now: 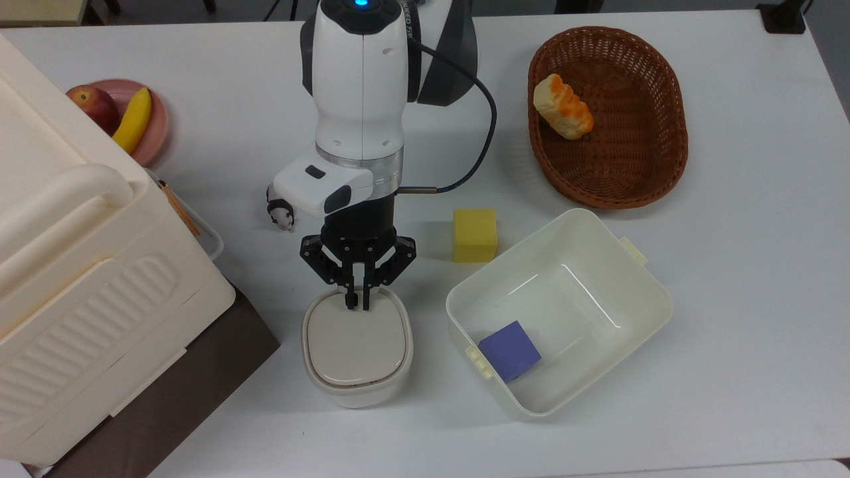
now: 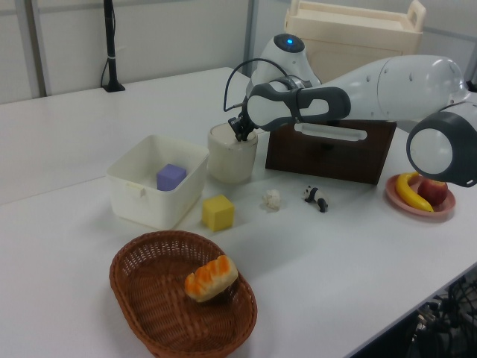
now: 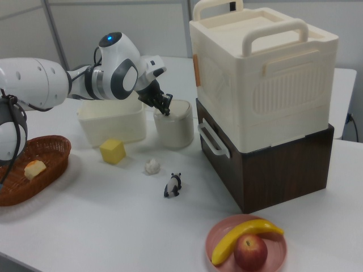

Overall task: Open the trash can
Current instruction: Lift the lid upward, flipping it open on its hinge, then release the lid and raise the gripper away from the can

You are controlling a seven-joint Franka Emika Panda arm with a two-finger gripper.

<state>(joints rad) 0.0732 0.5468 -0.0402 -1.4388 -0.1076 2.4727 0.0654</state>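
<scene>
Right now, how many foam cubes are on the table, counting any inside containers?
2. The yellow cube sits on the bare table, just beyond the white tub's rim. The purple cube lies inside that tub, in a corner. More could be hidden behind the big cream box.

Trash can (image 1: 357,345) lid's button hidden under the end effector (image 1: 356,303); panda figurine (image 1: 279,214) partly behind the wrist.
</scene>
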